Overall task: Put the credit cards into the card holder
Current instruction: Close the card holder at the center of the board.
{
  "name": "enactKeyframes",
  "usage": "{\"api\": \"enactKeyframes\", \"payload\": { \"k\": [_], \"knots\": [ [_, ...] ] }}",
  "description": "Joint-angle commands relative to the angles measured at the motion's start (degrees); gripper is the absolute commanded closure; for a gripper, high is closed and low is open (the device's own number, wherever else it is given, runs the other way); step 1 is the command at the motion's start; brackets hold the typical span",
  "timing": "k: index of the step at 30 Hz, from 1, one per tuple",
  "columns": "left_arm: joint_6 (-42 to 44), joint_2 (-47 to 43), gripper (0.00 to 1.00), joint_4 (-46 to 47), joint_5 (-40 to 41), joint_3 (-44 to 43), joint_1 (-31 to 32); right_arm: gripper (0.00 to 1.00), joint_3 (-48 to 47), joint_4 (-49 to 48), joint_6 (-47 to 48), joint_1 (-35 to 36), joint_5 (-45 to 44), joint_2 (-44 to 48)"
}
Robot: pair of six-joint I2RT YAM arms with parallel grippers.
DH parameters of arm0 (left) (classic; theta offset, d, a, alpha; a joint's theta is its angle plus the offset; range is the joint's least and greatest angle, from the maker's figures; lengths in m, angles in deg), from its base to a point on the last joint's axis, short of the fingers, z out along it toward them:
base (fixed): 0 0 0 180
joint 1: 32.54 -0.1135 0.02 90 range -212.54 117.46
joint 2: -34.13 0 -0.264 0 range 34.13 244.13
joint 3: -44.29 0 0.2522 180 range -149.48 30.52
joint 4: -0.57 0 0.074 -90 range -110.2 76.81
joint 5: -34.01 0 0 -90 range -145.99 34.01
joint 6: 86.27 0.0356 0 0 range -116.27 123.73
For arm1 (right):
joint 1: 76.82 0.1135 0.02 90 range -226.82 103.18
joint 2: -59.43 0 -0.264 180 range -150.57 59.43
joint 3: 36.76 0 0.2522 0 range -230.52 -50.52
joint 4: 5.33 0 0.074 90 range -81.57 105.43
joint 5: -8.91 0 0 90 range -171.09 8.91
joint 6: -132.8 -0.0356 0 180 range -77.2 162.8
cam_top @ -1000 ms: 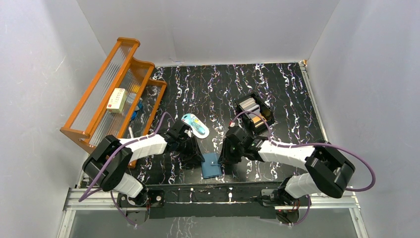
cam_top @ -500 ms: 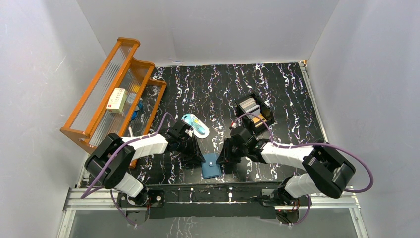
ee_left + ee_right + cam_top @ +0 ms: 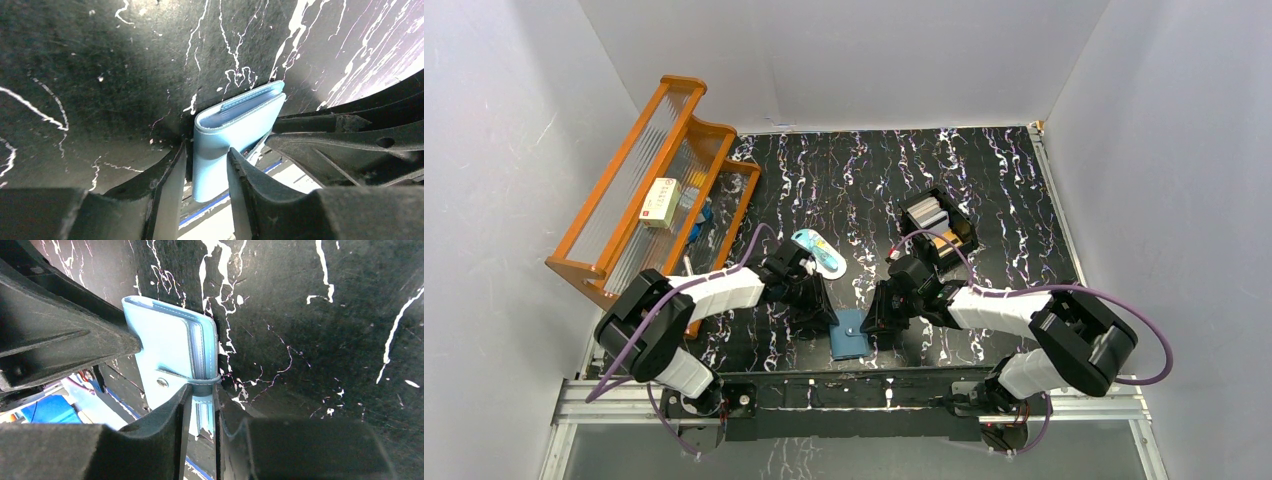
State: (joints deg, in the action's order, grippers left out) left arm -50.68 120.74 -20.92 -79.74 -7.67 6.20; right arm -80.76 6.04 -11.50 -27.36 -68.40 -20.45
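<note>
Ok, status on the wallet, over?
Right hand pinching wallet, left hand open around opposite edge. Wallet folded shut. Cards in black box beyond right hand. No obstruction seen.

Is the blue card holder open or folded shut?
Folded shut: in both wrist views the card holder has its halves pressed together at a rounded fold, left gripper open around it and right gripper clamping it.

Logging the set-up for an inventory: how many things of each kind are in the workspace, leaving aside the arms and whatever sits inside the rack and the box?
Card holder: 1
Black box: 1
Orange rack: 1
Light-blue oval item: 1
Total: 4
</note>
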Motion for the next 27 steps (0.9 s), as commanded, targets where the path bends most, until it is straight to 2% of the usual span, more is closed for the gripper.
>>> {"api": "enactKeyframes", "payload": {
  "k": [1,9,18,27],
  "knots": [
    [2.25,-4.16,0.64,-6.60,2.26,-2.68,-0.03,0.71,-1.62,0.69,0.93,0.12,-0.09,-0.37],
    [2.38,-7.55,0.66,-10.33,6.02,-4.97,4.08,0.71,-2.08,1.03,0.87,0.09,-0.64,-0.78],
    [3.79,-2.32,0.68,-7.24,4.33,-6.65,8.07,0.71,-2.69,1.15,0.56,0.11,-0.97,-1.37],
    [4.27,0.79,0.68,-5.43,4.54,-6.05,8.40,0.71,-2.98,1.15,0.25,0.10,-1.00,-1.60]
  ]
}}
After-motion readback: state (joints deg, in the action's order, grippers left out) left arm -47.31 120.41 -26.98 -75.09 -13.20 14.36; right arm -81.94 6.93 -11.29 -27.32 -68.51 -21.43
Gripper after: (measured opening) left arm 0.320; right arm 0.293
